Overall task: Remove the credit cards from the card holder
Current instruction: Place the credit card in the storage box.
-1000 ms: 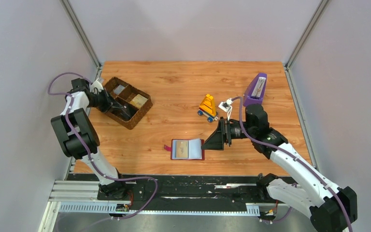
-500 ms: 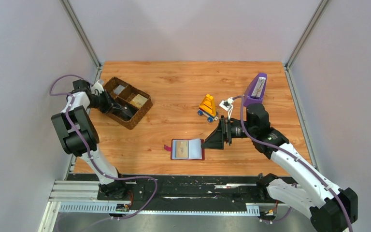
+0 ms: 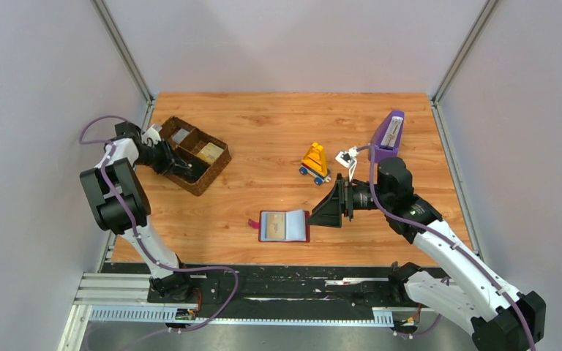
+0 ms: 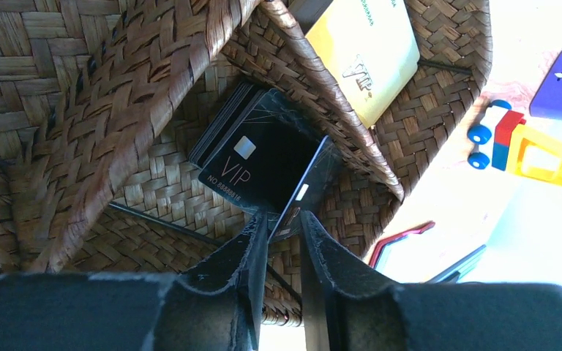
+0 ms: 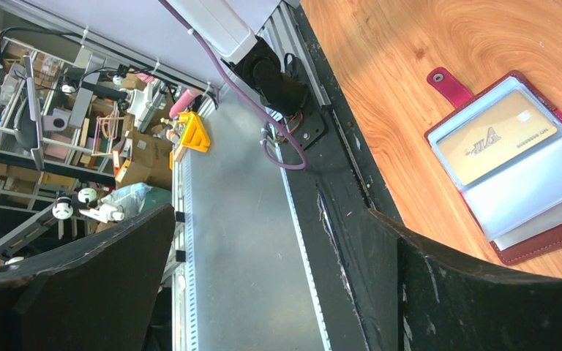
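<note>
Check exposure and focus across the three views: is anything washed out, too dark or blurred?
Top view: evenly lit, sharp, soft shadows. Left wrist view: brown wicker basket shaded, yet the black VIP card reads clearly; the table beyond is blown out white. Right wrist view: dark red leather card holder crisp; the near black fingers are dark silhouettes.

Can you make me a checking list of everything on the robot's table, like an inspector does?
Surface: wooden table, no marks seen.
Job's things: card holder lies open, a gold card in one sleeve; black cards and a yellow card lie in the wicker basket.
Clutter: yellow toy, purple stand.
Grippers: left gripper inside the basket, jaws a little apart at a tilted black card; right gripper wide open beside the holder, holding nothing.
Cables: purple cables follow the arms.
Surroundings: grey walls.
</note>
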You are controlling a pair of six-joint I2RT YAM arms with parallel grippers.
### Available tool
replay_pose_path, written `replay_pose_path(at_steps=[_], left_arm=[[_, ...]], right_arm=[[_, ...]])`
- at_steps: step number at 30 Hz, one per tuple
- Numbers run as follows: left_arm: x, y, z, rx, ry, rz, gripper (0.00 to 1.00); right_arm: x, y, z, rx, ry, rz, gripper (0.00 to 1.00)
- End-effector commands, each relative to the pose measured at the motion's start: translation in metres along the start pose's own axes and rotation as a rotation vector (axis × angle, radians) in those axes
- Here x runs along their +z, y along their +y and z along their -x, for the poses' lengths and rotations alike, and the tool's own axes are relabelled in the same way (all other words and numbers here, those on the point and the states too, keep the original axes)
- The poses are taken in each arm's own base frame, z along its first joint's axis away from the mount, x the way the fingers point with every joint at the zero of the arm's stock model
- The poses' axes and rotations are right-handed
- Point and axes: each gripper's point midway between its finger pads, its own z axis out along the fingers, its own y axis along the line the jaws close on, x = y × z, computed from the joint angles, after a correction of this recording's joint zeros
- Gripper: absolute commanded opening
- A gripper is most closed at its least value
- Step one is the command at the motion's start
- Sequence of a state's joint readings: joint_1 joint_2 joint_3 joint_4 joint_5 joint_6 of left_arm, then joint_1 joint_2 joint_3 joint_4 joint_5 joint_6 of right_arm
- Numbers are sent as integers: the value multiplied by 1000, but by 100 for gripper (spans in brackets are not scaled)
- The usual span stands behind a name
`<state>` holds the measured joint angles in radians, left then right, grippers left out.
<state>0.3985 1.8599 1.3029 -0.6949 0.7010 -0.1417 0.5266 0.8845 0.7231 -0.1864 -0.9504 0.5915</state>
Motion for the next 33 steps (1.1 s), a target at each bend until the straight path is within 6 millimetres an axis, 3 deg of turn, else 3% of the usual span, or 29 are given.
replay_pose_path(at_steps=[1,14,25,29,33], left_arm=[[-3,-4,2,31,1,11,32],[-21,-15,15,78,-20,69,45],[-20,-17,18,97,-13,110,50],[-26,-29,20,123,-27,123,51],[-41,-55,24,164,-80,129,52]], right_arm=[[-3,11,13,-56,-37,6,100],[-2,8,17,-56,-48,-10,100],[0,4,22,-44,-59,-28,100],[1,-8,25,-3,-91,-85,100],[0,-33,29,68,-134,-215,100]])
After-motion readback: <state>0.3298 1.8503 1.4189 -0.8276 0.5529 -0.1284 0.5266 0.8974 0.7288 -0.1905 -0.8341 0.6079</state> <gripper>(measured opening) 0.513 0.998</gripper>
